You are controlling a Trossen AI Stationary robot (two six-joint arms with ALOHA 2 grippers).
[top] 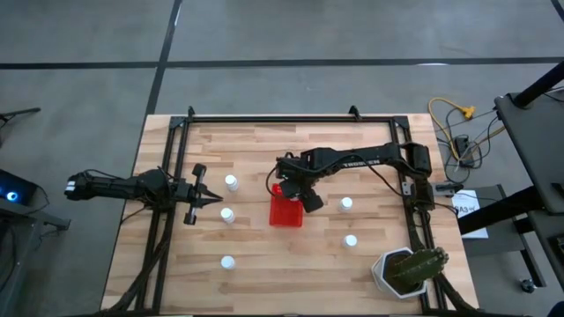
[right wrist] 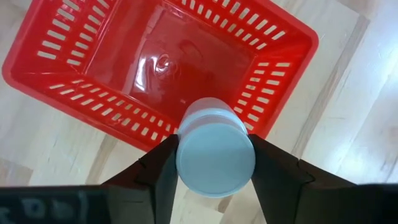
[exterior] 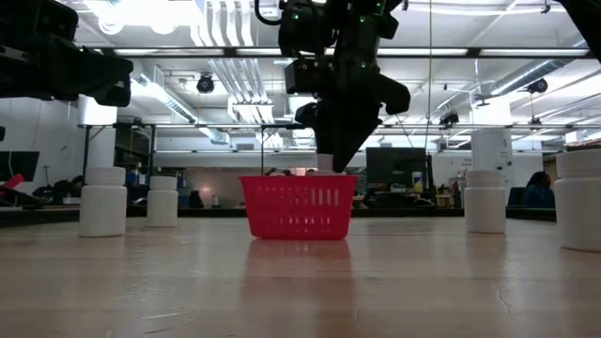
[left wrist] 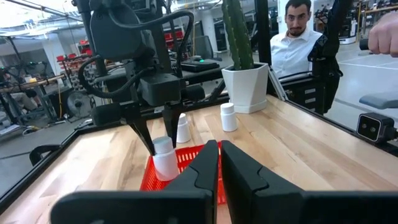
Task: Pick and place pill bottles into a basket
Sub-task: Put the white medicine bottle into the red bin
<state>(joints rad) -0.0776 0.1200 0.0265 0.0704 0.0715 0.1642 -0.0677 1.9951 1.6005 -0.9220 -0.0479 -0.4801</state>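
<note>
My right gripper [top: 293, 190] hangs over the red basket [top: 285, 212] near the table's middle, shut on a white pill bottle [right wrist: 215, 155]. The bottle is above the basket's rim [right wrist: 205, 134]; it also shows in the left wrist view [left wrist: 164, 158]. Several more pill bottles stand upright on the table: two [top: 231, 182] [top: 227, 214] in front of my left gripper, one [top: 228, 261] nearer the front, two [top: 345, 203] [top: 351, 240] to the basket's right. My left gripper [top: 211, 200] is shut and empty at the table's left, pointing toward the basket. My right gripper pinches the pill bottle between its two fingers [right wrist: 163, 167], one on each side of its round body [right wrist: 186, 163] near the upper end. The fingers come from above, pointing down. The bottle hangs upright below them, lifted clear, over the basket's rim.
A white pot with a green plant [top: 407, 270] stands at the table's front right corner. A dark metal frame [top: 291, 118] runs round the tabletop. A person sits beyond the table's right side [left wrist: 297, 43].
</note>
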